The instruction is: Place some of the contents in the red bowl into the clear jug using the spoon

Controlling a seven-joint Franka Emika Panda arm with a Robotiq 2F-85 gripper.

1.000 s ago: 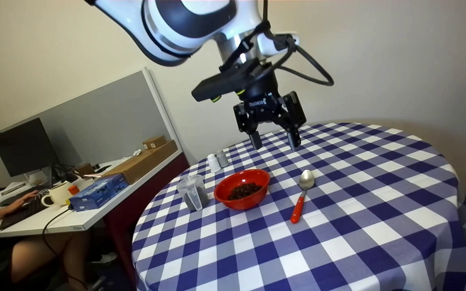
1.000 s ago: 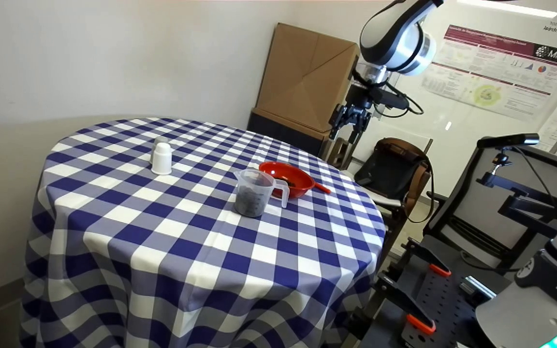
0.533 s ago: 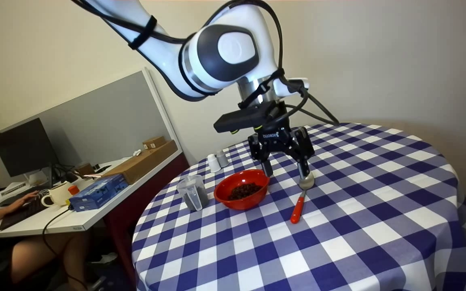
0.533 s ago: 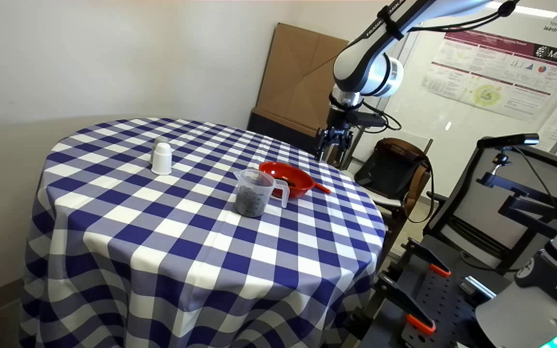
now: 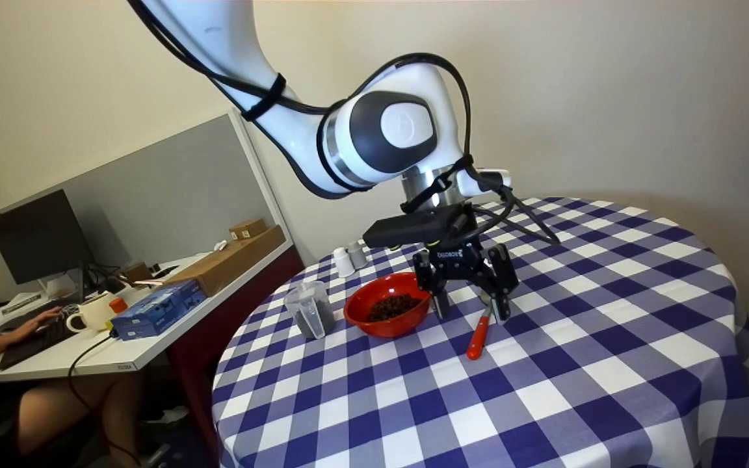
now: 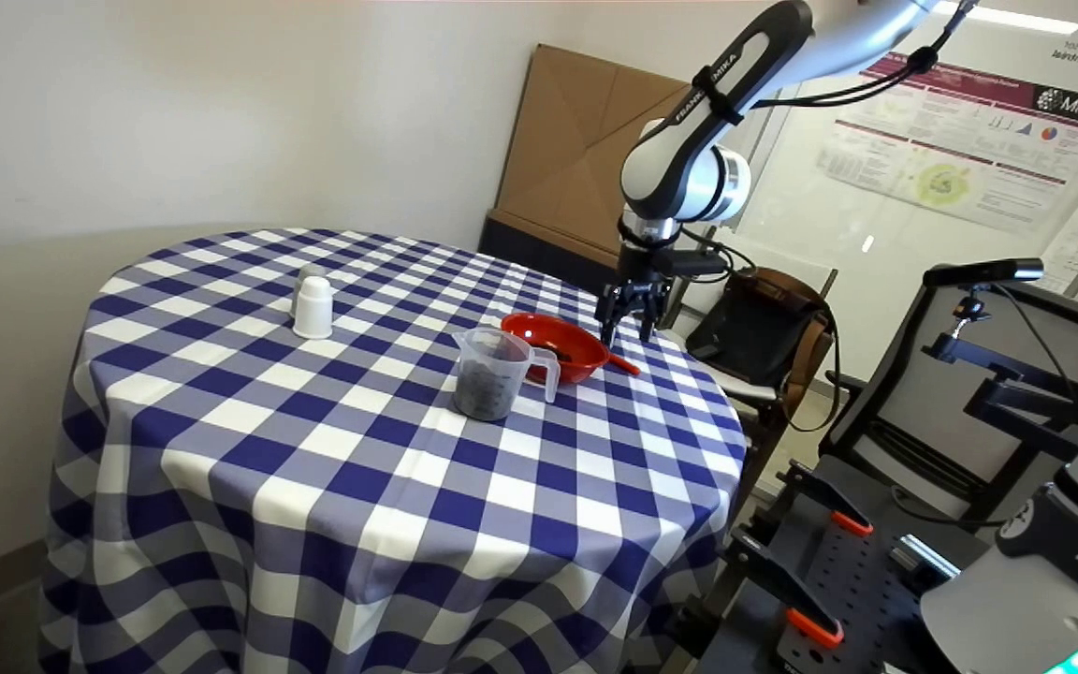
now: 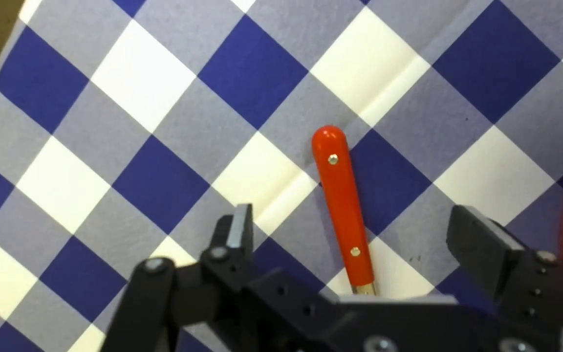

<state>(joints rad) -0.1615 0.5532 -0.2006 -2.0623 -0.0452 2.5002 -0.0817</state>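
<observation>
Gripper (image 5: 471, 316) low over checked cloth (image 5: 511, 390), jaws parted wide. Spoon (image 7: 342, 205) lies on cloth, handle between jaws in wrist view. Handle slim, red, two pale rivets; head mostly hidden behind gripper in an exterior view. Bowl (image 5: 384, 330) beside spoon: red, dark bits (image 5: 393, 308) heaped inside. Jug (image 6: 502, 352) past bowl: upright, see-through, darker below. White shaker (image 6: 313, 309) further off.
</observation>
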